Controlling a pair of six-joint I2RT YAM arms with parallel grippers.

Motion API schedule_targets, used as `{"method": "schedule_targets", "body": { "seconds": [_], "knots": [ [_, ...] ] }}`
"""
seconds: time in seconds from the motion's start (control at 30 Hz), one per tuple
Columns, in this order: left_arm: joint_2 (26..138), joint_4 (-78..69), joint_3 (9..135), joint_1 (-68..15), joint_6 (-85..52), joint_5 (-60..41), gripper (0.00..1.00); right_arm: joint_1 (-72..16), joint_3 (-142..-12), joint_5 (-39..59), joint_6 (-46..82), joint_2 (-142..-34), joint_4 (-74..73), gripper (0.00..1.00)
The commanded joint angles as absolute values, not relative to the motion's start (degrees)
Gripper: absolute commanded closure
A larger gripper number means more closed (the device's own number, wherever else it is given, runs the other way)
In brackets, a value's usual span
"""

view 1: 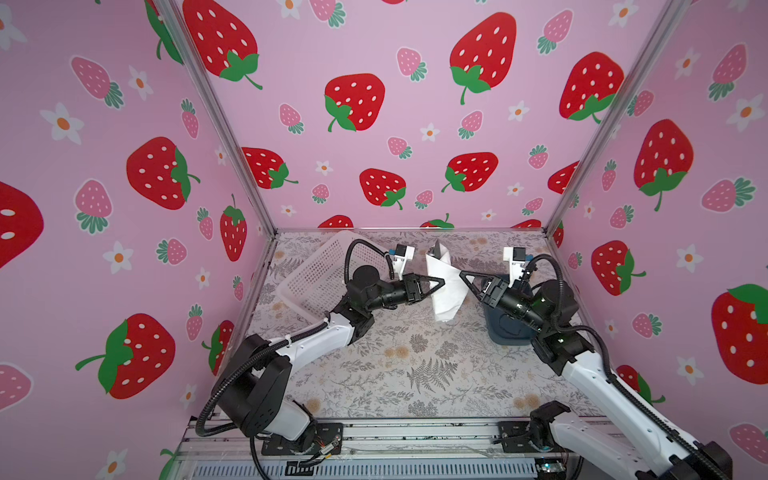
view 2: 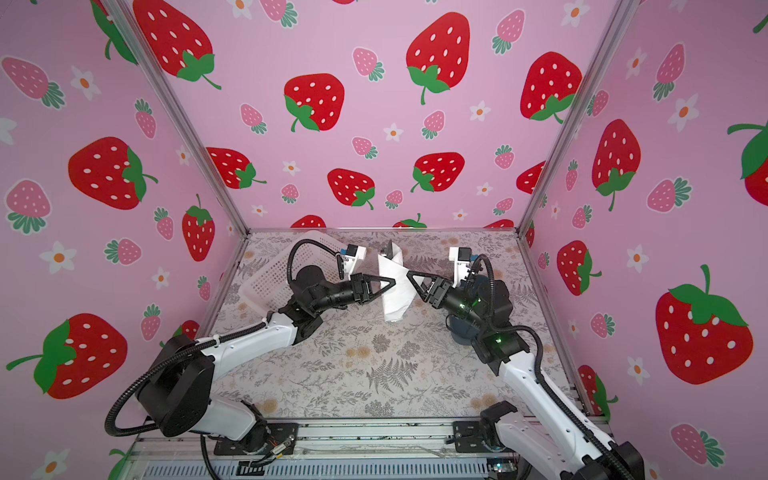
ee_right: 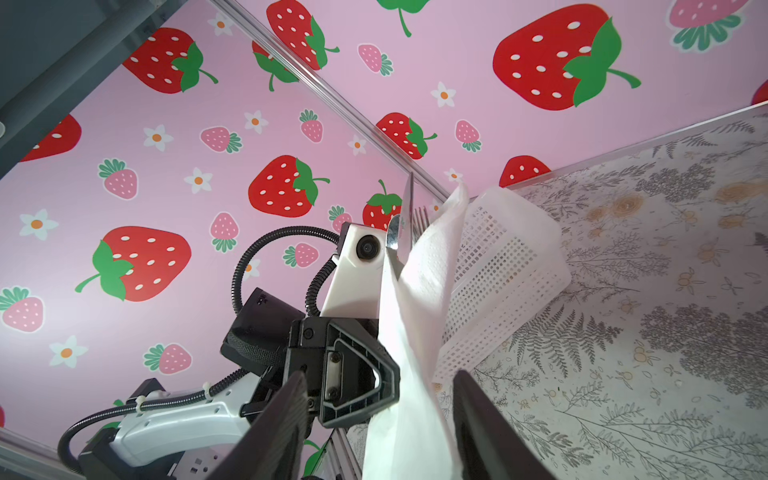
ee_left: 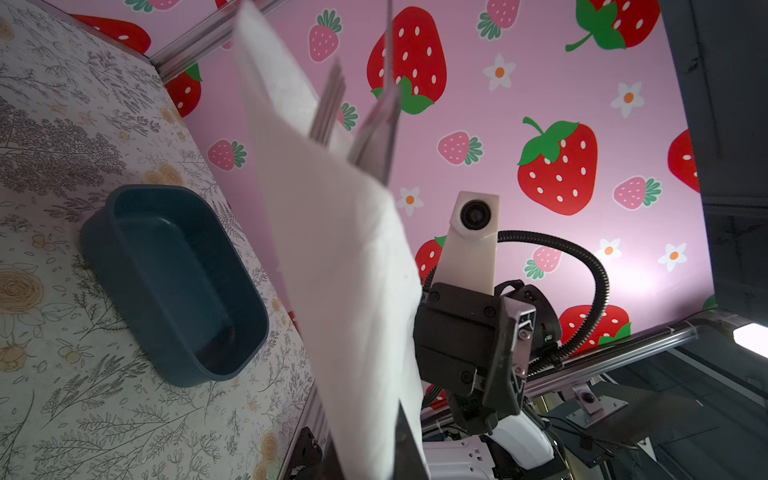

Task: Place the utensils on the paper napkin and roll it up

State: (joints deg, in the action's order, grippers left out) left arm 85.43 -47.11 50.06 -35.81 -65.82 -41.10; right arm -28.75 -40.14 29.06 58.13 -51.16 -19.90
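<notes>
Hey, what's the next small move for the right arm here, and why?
Probably back the right gripper away: its jaws stand open around the rolled paper napkin, which the left gripper alone pinches in the air, utensils poking from its top.

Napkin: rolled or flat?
Rolled: the paper napkin forms a tube held by the left gripper, with the utensils poking from one end.
</notes>
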Motion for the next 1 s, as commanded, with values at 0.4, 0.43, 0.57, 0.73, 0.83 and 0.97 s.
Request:
{"method": "schedule_targets", "body": {
  "seconds": [0.4,0.43,0.57,0.73,0.83,0.97],
  "knots": [
    [81.65,-50.47,49.13,-34.64,-64.17,-38.43,0.93,-34.28,-54.36,25.16,46.43,-49.13,-2.14,0.48],
    [81.69,-50.53,49.09,-34.63,-64.08,-38.28,0.93,-35.94,-55.29,22.92,45.23,-50.00,-0.39,0.51],
    [81.91,-50.57,49.14,-34.63,-64.07,-37.95,0.93,-42.61,-59.09,15.10,41.65,-56.12,6.03,0.53],
    [81.67,-50.19,49.04,-34.60,-64.00,-37.88,0.93,-45.94,-60.42,6.85,41.37,-58.95,8.41,0.51],
    [81.56,-50.02,49.09,-34.62,-63.96,-37.88,0.93,-46.16,-60.49,5.87,41.26,-59.50,9.07,0.51],
    [81.50,-50.09,49.22,-34.63,-64.07,-37.97,0.93,-46.16,-59.28,3.76,41.69,-58.63,9.64,0.51]
  ]
}}
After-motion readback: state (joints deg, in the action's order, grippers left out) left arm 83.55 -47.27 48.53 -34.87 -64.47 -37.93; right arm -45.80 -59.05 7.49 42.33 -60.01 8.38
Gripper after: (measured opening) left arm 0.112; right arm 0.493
